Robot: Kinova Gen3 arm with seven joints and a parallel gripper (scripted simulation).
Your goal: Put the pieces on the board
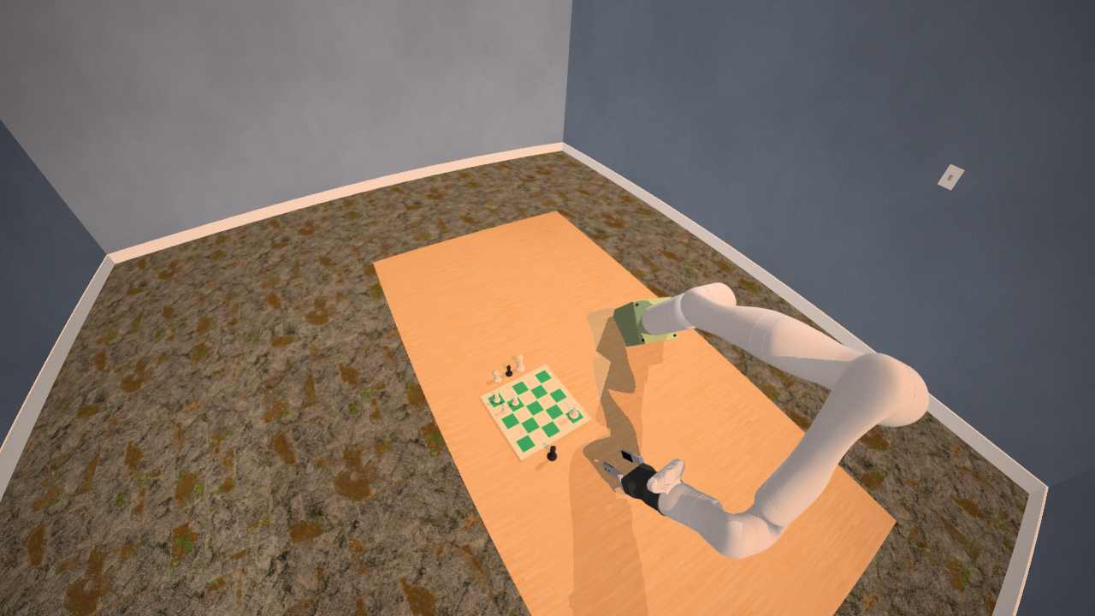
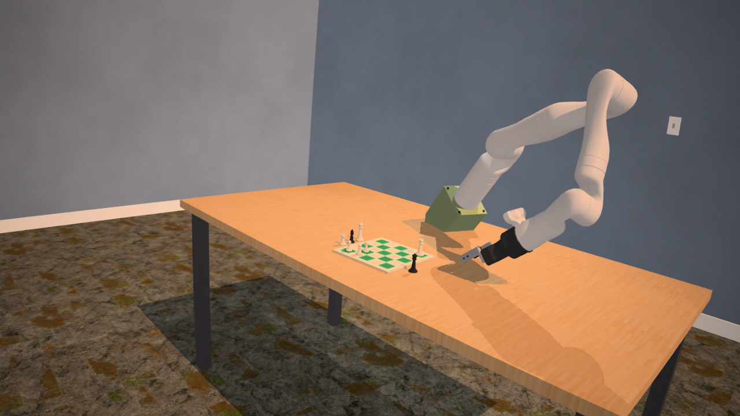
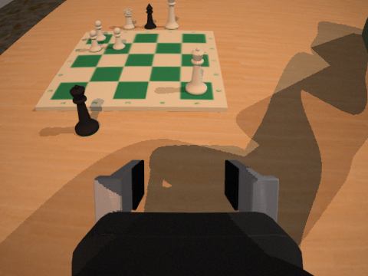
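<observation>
Gripper [image 3: 185,190] hangs low over the worktop [image 3: 287,15] with fingers spread wide, and we see nothing between them. From the wrist view, the board [image 3: 138,69] lies at twelve o'clock, with the black queen [image 3: 83,112] off its near edge at eleven. White rook [image 3: 128,18], black bishop [image 3: 149,17] and white king [image 3: 172,11] line up just beyond its far edge.
</observation>
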